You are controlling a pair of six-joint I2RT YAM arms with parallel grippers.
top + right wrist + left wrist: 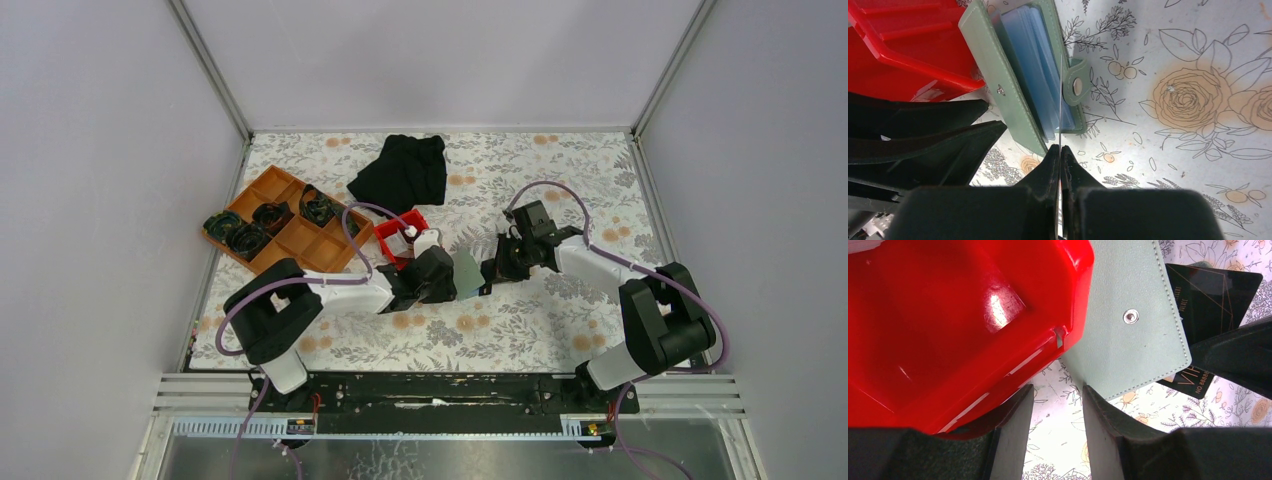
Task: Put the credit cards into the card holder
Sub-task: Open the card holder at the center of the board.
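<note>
The grey-green card holder (pixel 993 75) stands open on edge between the two grippers, its pale blue sleeves (pixel 1033 65) fanned out. My right gripper (pixel 1060 150) is shut on a credit card (pixel 1060 100), seen edge-on as a thin line with its tip among the sleeves. In the left wrist view that credit card (pixel 1208 300) shows a black face with gold lines behind the card holder's cover (pixel 1133 345). My left gripper (pixel 1058 387) is open, with only tablecloth between its fingers; its right fingertip touches the cover's lower corner. From above, the card holder (pixel 467 273) sits mid-table.
A red plastic bin (pixel 400 235) stands right behind the left gripper and touches the holder's cover. An orange compartment tray (pixel 290 225) with dark items sits at the left, a black cloth (pixel 402 170) at the back. Flowered tablecloth covers the table.
</note>
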